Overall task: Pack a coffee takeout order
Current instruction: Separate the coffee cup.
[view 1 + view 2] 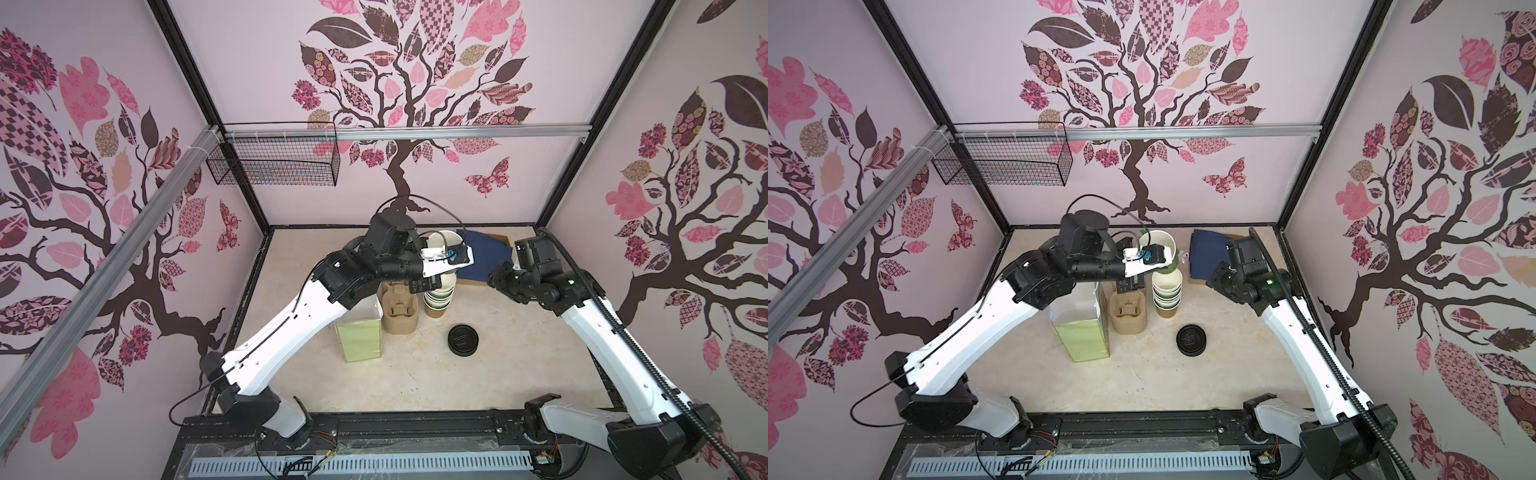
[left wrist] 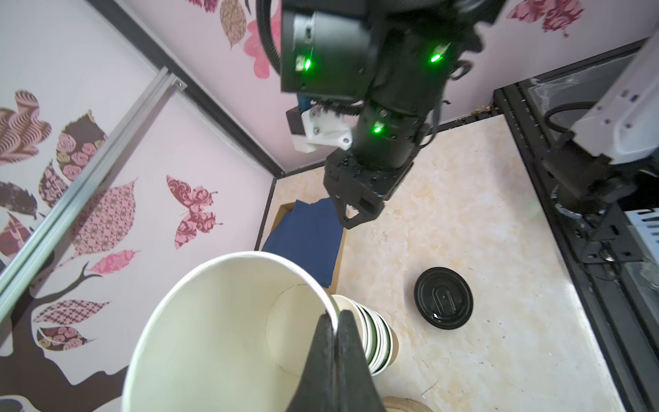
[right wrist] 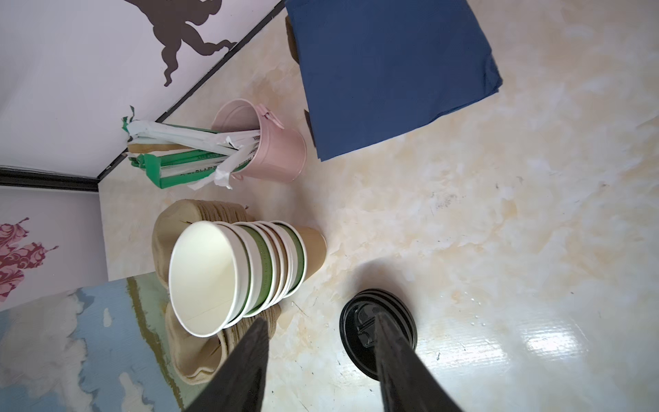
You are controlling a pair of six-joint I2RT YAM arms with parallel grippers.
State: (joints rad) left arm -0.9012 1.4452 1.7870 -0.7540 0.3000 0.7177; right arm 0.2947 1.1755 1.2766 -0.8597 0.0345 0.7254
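My left gripper (image 2: 335,321) is shut on the rim of a lidless paper cup (image 2: 214,339), white inside and olive-green outside. It holds the cup (image 1: 442,245) tilted above the stack of cups (image 1: 438,297). My right gripper (image 3: 321,319) hangs open and empty above the table, by the napkins. The tan cup carrier (image 1: 399,309) stands left of the stack. The pale green paper bag (image 1: 359,336) stands upright beside the carrier. Navy napkins (image 1: 484,253) lie at the back right.
A pink bucket (image 3: 271,142) of wrapped straws stands near the back wall. A wire basket (image 1: 274,162) hangs on the back rail. The pile of black lids (image 1: 462,340) lies in front of the cup stack. The right gripper (image 2: 360,214) hovers by the napkins (image 2: 306,242).
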